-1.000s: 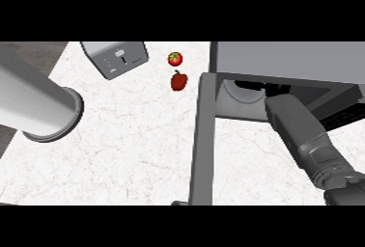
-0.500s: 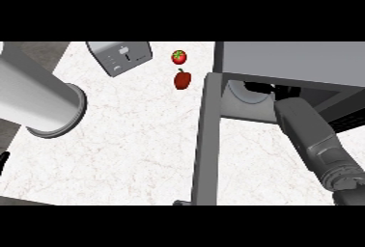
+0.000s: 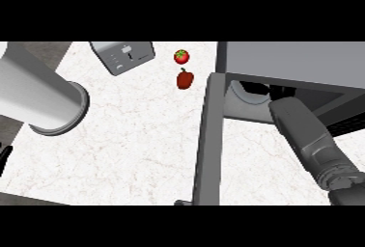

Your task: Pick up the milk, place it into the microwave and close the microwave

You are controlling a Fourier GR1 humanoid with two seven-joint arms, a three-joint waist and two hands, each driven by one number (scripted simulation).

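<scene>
The microwave (image 3: 292,60) stands at the upper right with its door (image 3: 206,144) swung open, seen edge-on as a long grey bar. My right forearm (image 3: 310,140) reaches up into the opening. Only black parts of the right hand (image 3: 255,89) show in the dark cavity, above a pale curved surface. The milk is not visible in this view. A large grey cylinder standing on the counter fills the upper left. A black sliver at the left edge (image 3: 4,155) may belong to the left hand.
A grey toaster (image 3: 122,56) sits at the back of the white marble counter (image 3: 128,149). A tomato (image 3: 182,56) and a red pepper (image 3: 185,79) lie just left of the microwave. The counter's front edge runs along the bottom.
The right forearm has stayed inside the microwave opening, shifting only slightly. The whole view has drifted a little; nothing on the counter has moved.
</scene>
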